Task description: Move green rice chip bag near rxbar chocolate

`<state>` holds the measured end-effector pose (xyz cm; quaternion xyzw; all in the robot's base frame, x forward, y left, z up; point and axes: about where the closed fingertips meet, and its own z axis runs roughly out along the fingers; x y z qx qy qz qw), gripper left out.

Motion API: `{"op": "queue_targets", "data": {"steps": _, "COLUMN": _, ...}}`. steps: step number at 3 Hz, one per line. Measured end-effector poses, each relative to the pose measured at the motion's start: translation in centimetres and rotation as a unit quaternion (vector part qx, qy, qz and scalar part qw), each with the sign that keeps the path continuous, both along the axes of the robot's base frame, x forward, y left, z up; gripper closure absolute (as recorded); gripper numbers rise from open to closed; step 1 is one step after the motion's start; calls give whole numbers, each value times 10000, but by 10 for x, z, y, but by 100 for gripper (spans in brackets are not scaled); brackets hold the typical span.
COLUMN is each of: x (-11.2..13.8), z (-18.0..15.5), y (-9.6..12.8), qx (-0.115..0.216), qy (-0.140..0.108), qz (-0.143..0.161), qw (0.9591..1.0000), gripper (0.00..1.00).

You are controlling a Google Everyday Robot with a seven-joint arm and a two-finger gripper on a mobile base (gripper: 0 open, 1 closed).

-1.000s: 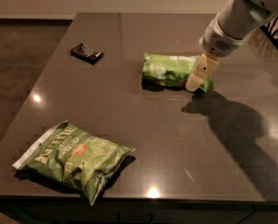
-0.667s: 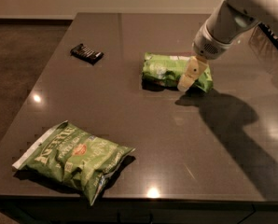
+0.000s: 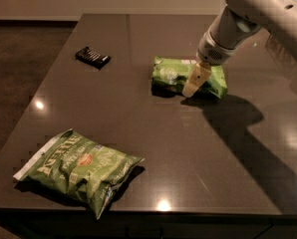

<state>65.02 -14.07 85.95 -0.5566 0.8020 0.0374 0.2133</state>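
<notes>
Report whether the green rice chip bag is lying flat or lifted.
Flat: the green rice chip bag lies on the table, shadow tight beneath it. The pincer sits at its front edge.

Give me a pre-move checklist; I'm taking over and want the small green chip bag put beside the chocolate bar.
1. End effector at small green bag: ok, over its right half.
2. Grip on bag: not yet.
3. Chocolate bar visible, back left on table: ok.
4. Table between bag and bar free of things: ok.
5. Large Kettle bag off the route, front left: ok.
6. Bag near bar: not ok, well apart.
</notes>
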Motion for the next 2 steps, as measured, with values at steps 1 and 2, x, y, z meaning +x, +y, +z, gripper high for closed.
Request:
{"op": "queue_targets", "data": {"steps": 1, "x": 3, "z": -1, "y": 7, "qx": -40, "qy": 33, "qz": 94, "qw": 9999, "gripper": 39}}
{"op": "queue_targets", "data": {"steps": 2, "x": 10, "z": 5, "y": 18, "qx": -58, "qy": 34, "qz": 221, "qw": 9997, "gripper": 62}}
